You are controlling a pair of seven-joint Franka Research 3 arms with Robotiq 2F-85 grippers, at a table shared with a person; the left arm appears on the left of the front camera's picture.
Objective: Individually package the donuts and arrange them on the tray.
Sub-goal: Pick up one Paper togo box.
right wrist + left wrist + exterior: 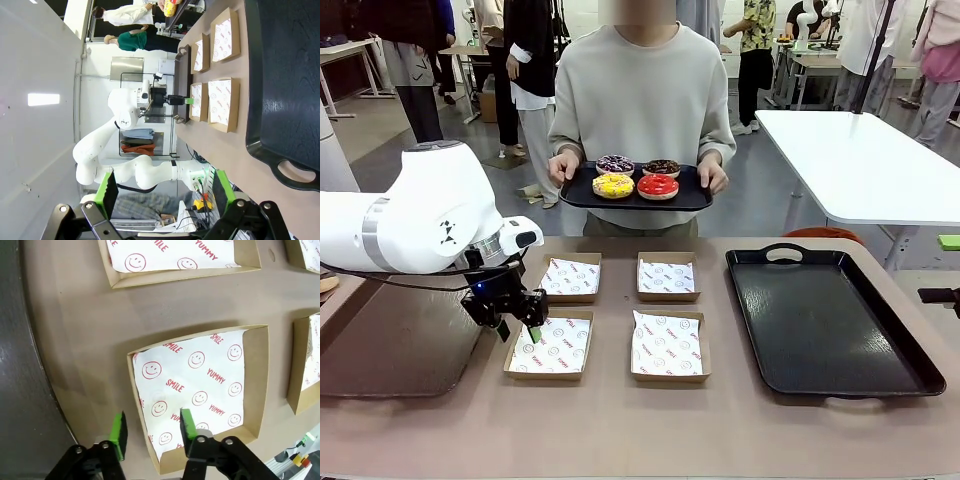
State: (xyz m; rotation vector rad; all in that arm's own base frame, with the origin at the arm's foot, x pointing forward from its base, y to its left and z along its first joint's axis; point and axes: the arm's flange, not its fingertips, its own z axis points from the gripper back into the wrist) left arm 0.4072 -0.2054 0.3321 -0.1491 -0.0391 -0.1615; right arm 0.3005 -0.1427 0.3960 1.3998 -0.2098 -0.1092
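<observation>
Four donuts lie on a small black tray (692, 197) that a person holds at the table's far side: purple (615, 163), chocolate (662, 166), yellow (613, 185) and red (658, 186). My left gripper (523, 325) (153, 428) hovers low at the near-left cardboard box (550, 345) (200, 390). Its green pads (118, 429) straddle the box's side wall, one outside and one over the printed paper, with gaps on both sides. My right gripper (164, 189) stands open and holds nothing, near the big black tray (830, 320) (285, 75) on the table's right.
Three more paper-lined boxes sit on the table: far-left (570, 277), far-middle (668, 276) and near-middle (670, 346). A dark grey tray (390, 345) covers the table's left end. A white table (860, 160) and other people stand behind.
</observation>
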